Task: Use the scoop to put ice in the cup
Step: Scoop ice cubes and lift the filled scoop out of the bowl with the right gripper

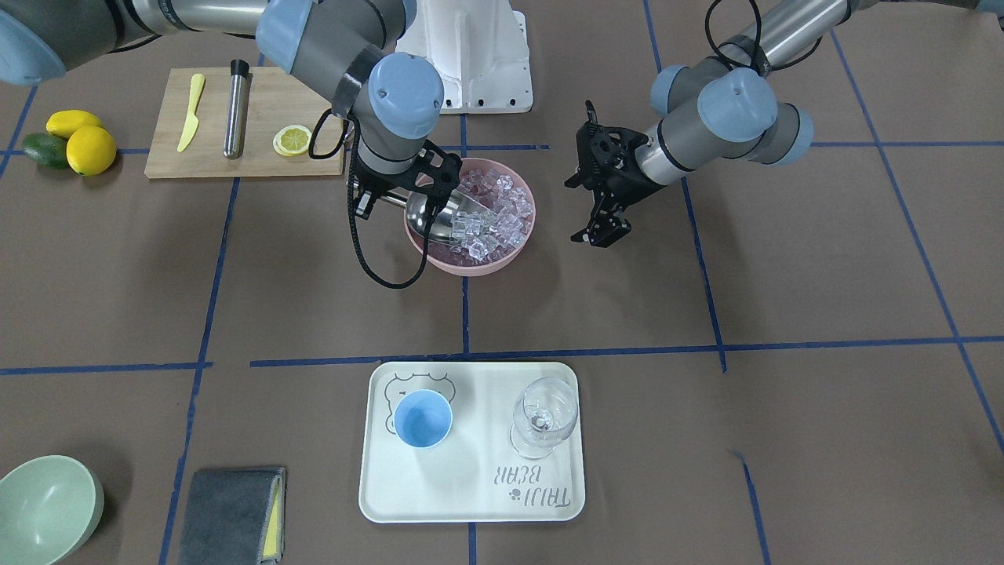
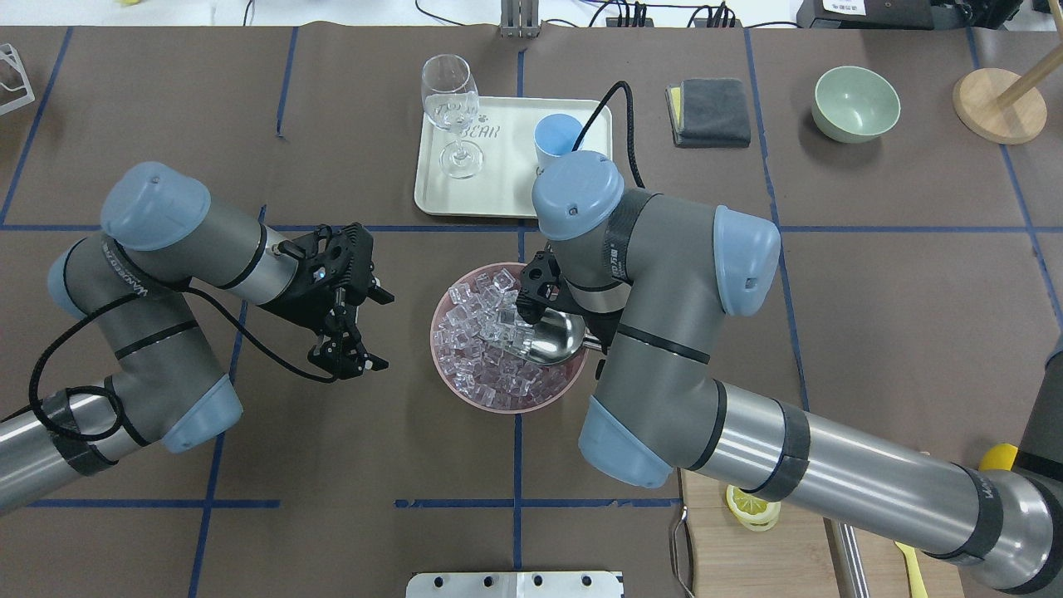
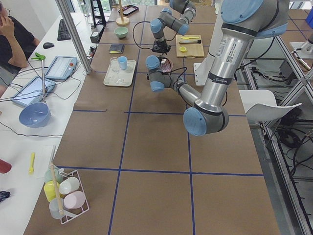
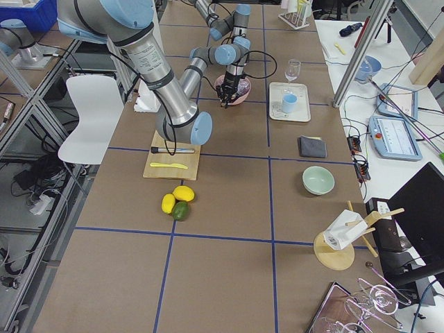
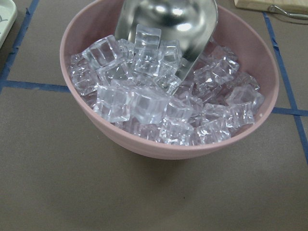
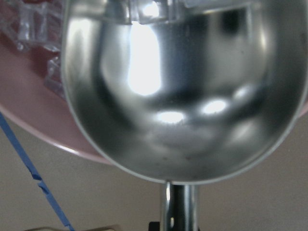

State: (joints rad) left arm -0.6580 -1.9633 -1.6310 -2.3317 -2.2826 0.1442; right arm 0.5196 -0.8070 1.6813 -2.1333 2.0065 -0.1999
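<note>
The steel scoop lies with its trough dug into the heap of clear ice cubes in a pink bowl. My right gripper is shut on the scoop's thin handle at the bowl's rim. The right wrist view shows the trough close up, almost bare. The left wrist view shows several cubes at the scoop's mouth. My left gripper hangs open and empty beside the bowl. The light-blue cup stands upright and empty on a white tray.
A clear wine glass stands on the tray beside the cup. A cutting board carries a steel rod, a yellow knife and a lemon slice. A green bowl and a grey cloth lie near the tray.
</note>
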